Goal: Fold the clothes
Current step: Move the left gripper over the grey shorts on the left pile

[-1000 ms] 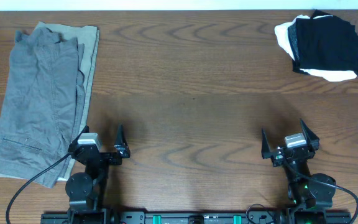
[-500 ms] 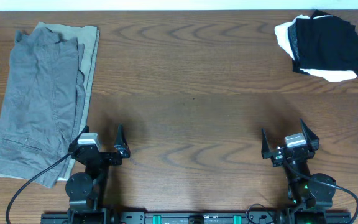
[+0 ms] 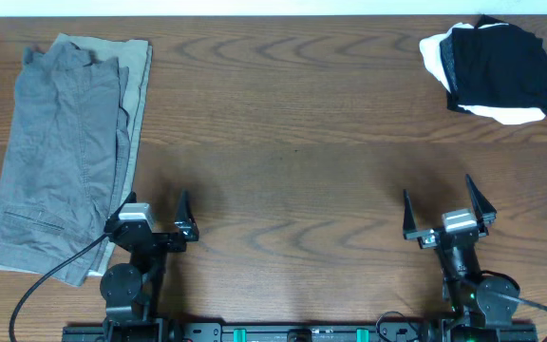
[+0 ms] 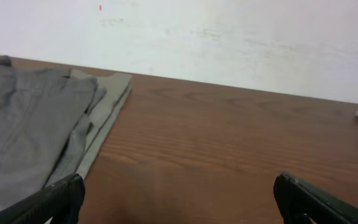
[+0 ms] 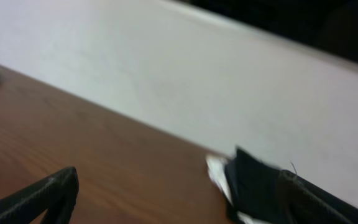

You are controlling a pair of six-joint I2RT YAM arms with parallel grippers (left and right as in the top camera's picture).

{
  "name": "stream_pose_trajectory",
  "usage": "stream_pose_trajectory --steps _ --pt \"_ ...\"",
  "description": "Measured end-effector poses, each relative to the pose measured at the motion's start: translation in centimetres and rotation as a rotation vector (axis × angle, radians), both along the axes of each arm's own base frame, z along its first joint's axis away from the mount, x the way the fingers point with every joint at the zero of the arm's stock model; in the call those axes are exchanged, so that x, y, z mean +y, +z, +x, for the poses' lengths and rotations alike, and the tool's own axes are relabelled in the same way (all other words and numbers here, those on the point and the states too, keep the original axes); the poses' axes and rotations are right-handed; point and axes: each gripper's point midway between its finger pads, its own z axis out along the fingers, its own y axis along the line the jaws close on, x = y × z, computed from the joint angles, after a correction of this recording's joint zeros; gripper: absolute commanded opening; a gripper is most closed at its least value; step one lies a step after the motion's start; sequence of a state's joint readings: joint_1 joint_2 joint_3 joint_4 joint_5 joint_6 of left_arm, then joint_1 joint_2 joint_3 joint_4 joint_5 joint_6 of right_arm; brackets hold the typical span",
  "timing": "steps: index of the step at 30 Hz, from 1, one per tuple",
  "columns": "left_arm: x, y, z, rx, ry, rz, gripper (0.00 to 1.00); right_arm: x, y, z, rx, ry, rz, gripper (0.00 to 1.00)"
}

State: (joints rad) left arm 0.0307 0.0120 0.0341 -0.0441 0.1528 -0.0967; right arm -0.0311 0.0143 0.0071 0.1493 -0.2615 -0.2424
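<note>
The clothes, wrinkled medium-grey shorts (image 3: 50,161), lie folded lengthwise at the table's left side, on top of a pale khaki garment (image 3: 139,95). In the left wrist view the grey shorts (image 4: 23,130) fill the left part, with the khaki garment (image 4: 110,102) peeking out beside them. My left gripper (image 3: 150,214) stands open near the front edge, just right of the shorts' lower corner, holding nothing. My right gripper (image 3: 449,207) is open over bare wood at the front right, far from the shorts. Both sets of fingertips (image 4: 55,199) (image 5: 42,196) frame empty table.
A pile of black and white cloth (image 3: 497,71) sits at the back right corner; it shows blurred in the right wrist view as the dark cloth (image 5: 253,186). A pale wall runs behind the table's far edge. A cable (image 3: 55,275) trails from the left arm base.
The right gripper has risen slightly and turned a little. The left arm and the clothes have not moved.
</note>
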Motion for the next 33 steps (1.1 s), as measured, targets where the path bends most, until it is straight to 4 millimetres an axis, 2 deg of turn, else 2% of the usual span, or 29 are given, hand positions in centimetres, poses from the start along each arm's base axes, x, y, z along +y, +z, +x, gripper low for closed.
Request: stream_pose_trajectory --steps 4,8,13,16,21,24,27,33 --pt "-1.0 0.2 -0.1 -0.009 -0.057 -0.005 0.98 1.5 0.7 -0.6 -0.030 0.094 -0.003 0.99" --pt "-2.4 0.0 -0.2 -0.002 -0.138 -0.015 0.98 2.2 0.7 -0.7 -0.027 0.136 -0.006 0.99" --pt "-3.2 -1.5 -0.2 0.095 -0.186 -0.032 0.98 2.5 1.0 -0.1 0.029 0.154 -0.003 0.99" --pt "-3.3 -0.9 0.2 0.145 -0.194 -0.041 0.98 2.5 1.9 0.8 0.076 0.159 0.000 0.99" --pt "-3.4 2.2 2.0 0.204 -0.204 -0.050 0.98 2.5 4.1 3.6 0.160 0.165 0.004 0.99" --pt "-3.4 3.5 3.4 0.259 -0.205 -0.059 0.98 2.5 5.4 6.2 0.215 0.168 0.007 0.99" --pt "-3.4 4.1 5.0 0.338 -0.204 -0.071 0.98 2.7 6.2 9.1 0.288 0.184 0.015 0.99" --pt "-3.3 3.9 7.3 0.539 -0.198 -0.098 0.98 3.3 5.4 13.7 0.487 0.237 0.040 0.99"
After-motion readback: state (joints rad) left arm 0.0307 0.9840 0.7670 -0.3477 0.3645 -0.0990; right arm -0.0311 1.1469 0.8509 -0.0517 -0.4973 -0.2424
